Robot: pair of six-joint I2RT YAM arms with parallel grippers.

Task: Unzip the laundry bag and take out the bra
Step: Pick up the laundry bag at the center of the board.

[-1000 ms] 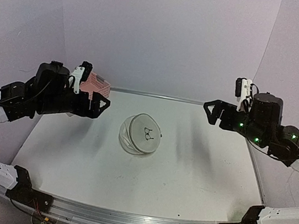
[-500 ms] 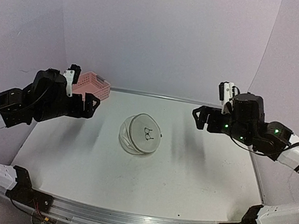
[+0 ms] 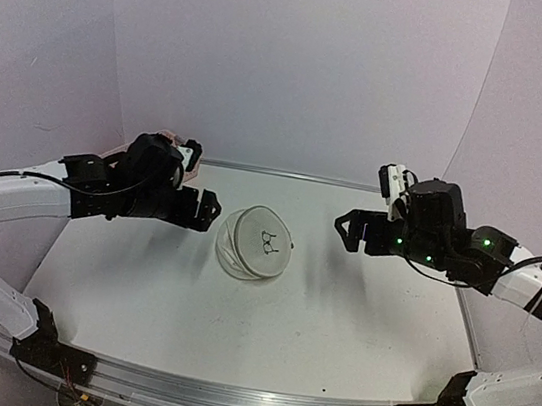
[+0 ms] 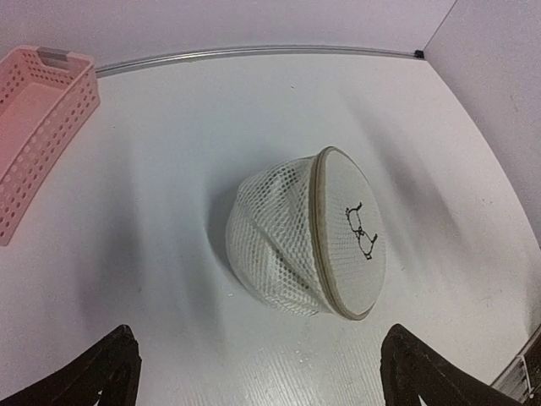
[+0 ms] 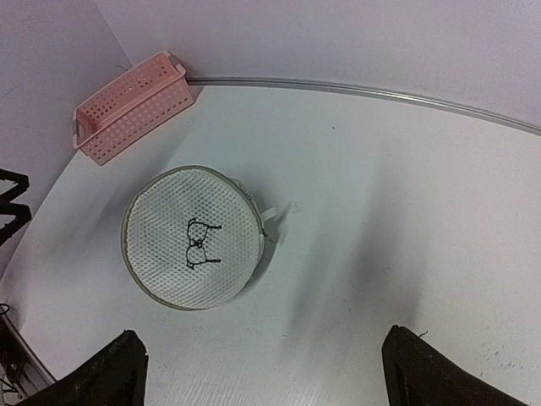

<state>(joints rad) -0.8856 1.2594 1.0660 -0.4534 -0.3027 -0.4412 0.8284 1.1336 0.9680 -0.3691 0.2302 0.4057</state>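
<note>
The round mesh laundry bag (image 3: 253,243) is lying tilted on the white table (image 3: 355,326) at frame centre. The left gripper (image 3: 205,211) and the right gripper (image 3: 348,230) are hovering on either side of it, fingers spread wide, holding nothing.

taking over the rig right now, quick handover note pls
Left claw: open, empty, hovering left of the laundry bag.
Right claw: open, empty, hovering on the bag's right.
Bag: mid-table, tipped on its side, looks zipped shut. The pink basket is at the far left corner.
Bra: can't be made out through the mesh.
Done: nothing yet.
Left to do: unzip the bag and pull the bra out.
</note>
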